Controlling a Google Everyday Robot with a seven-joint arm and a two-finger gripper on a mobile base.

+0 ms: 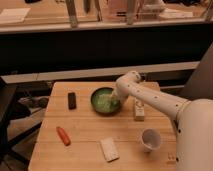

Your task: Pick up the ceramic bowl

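Note:
The ceramic bowl (103, 100) is round and shallow, dark green outside with a lighter speckled green inside. It sits on the wooden table (85, 145), behind its middle. My white arm reaches in from the right and bends down over the bowl. The gripper (115, 99) is at the bowl's right rim, reaching into it. A small white cup (150, 139) stands at the front right, apart from the bowl.
A black rectangular object (72, 100) lies left of the bowl. An orange carrot-like item (63, 135) lies at the front left. A white flat packet (109, 149) lies at the front middle. A small pale bottle (139, 111) stands right of the bowl. A dark counter runs behind the table.

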